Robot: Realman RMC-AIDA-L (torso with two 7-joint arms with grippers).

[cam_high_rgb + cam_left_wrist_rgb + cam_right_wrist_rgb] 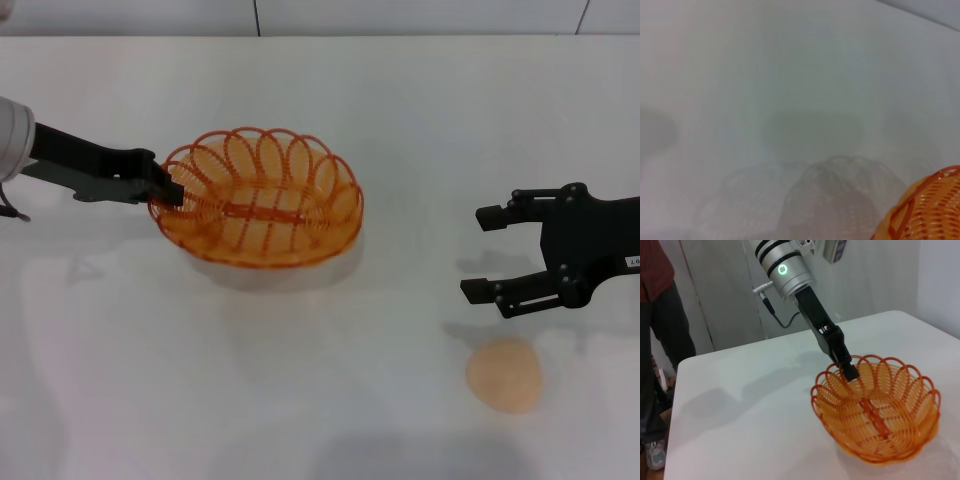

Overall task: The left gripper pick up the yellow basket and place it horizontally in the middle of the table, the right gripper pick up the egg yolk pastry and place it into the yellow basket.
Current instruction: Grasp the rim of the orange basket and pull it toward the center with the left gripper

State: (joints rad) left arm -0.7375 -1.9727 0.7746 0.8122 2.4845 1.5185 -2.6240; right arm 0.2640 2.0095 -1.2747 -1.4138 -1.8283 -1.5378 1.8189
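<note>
In the head view the left gripper [168,190] reaches in from the left edge of the frame, its black fingers closed down on the looped rim at the left end of the orange basket [262,197]. The basket sits in the upper middle of the frame on the white table [330,330], its long side lying across the picture, with a soft shadow under its near edge; whether its base touches the tabletop or hangs just above it cannot be told. The right wrist view shows the same grip from the other side: the left gripper [849,371] comes down from the silver-white banded cylinder with its green light at the top centre, and its narrow tip pinches the rim of the basket [875,410], one finger inside the rim and the rest outside, the jaws nearly together around the thin wire. The left wrist view shows only a corner of the basket [925,210] at the lower right of the frame, over the pale tabletop [790,75]. The right gripper [488,252] hangs at the right of the head view, its two fingers spread wide apart and holding nothing. The egg yolk pastry [505,375] lies on the table in the lower right of the frame, just below that gripper in the picture and well apart from the basket. A person in dark trousers [660,340] stands at the left edge of the right wrist view, beyond the table.
</note>
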